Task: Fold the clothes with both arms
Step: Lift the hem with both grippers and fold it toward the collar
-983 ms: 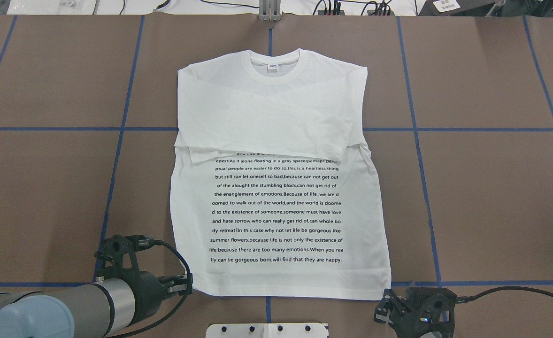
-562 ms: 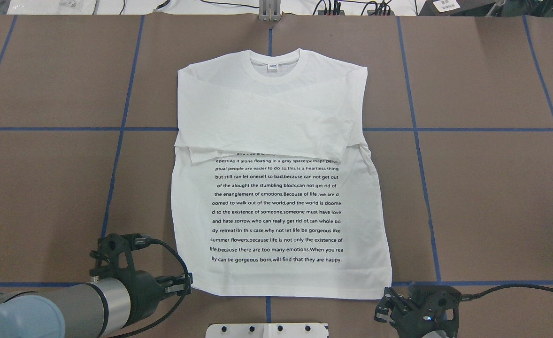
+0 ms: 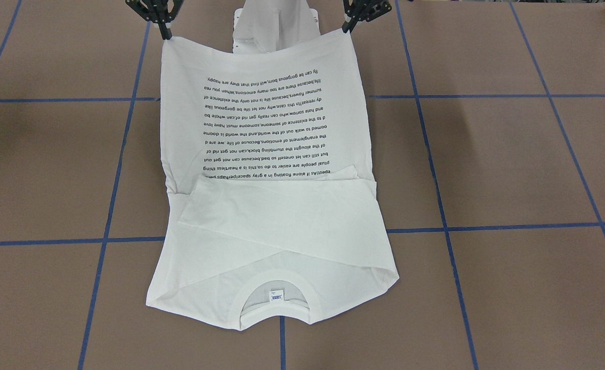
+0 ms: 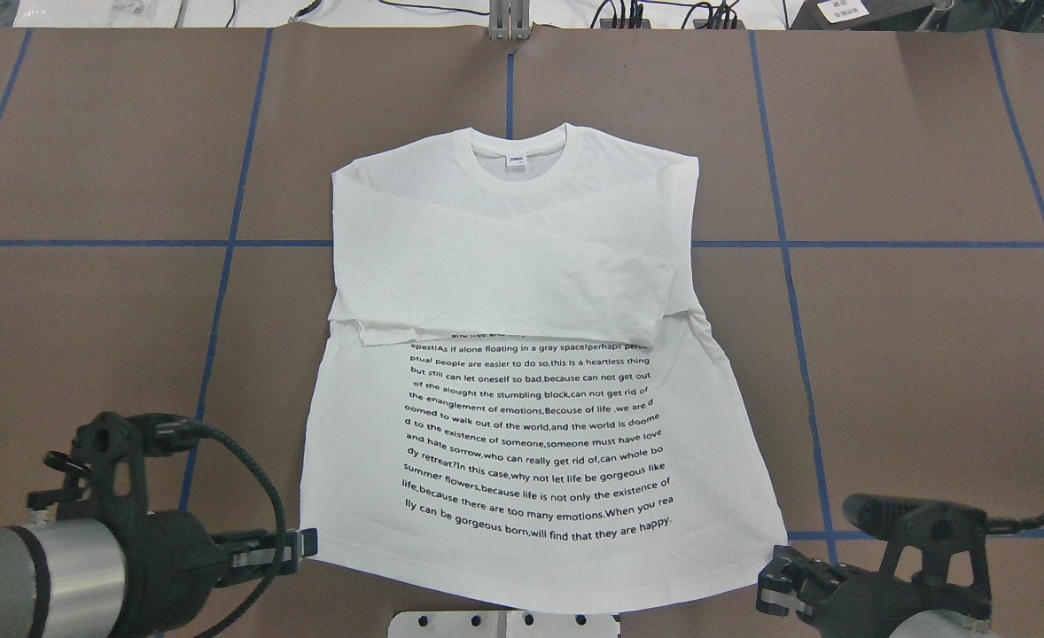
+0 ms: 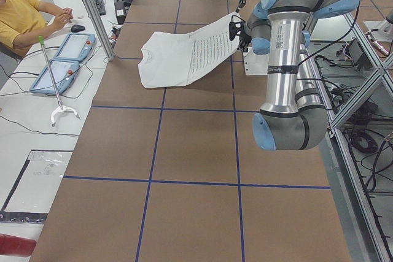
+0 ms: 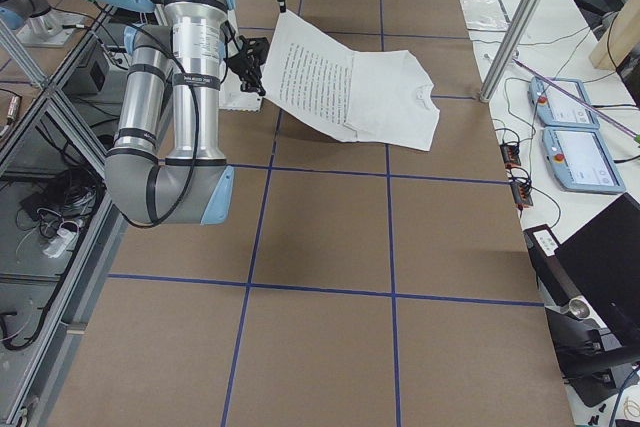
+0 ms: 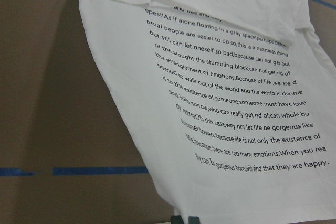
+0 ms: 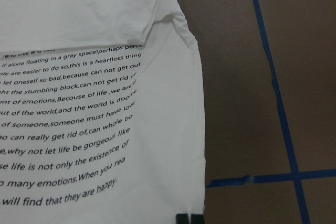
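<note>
The white long-sleeved T-shirt (image 4: 522, 266) lies print side up, its sleeves folded across the chest and its collar (image 4: 517, 159) at the far end. Its black text block (image 4: 535, 452) faces up. My left gripper (image 4: 305, 542) is shut on the near left hem corner. My right gripper (image 4: 779, 580) is shut on the near right hem corner. Both hold the hem raised off the table while the collar end rests on it. In the front-facing view the shirt (image 3: 277, 216) hangs from the left gripper (image 3: 350, 25) and the right gripper (image 3: 166, 32). The wrist views show the shirt (image 7: 236, 77) (image 8: 79, 103) stretching away.
The white metal pedestal (image 4: 504, 623) stands at the table's near edge under the raised hem; it also shows in the front-facing view (image 3: 277, 23). The brown table (image 4: 930, 354) has blue tape lines. An operator (image 5: 18, 16) sits beyond the far side.
Both grippers have taken the hem corners and risen, moving outward and back. The hem has come up off the table and the whole shirt has slid a little toward me.
</note>
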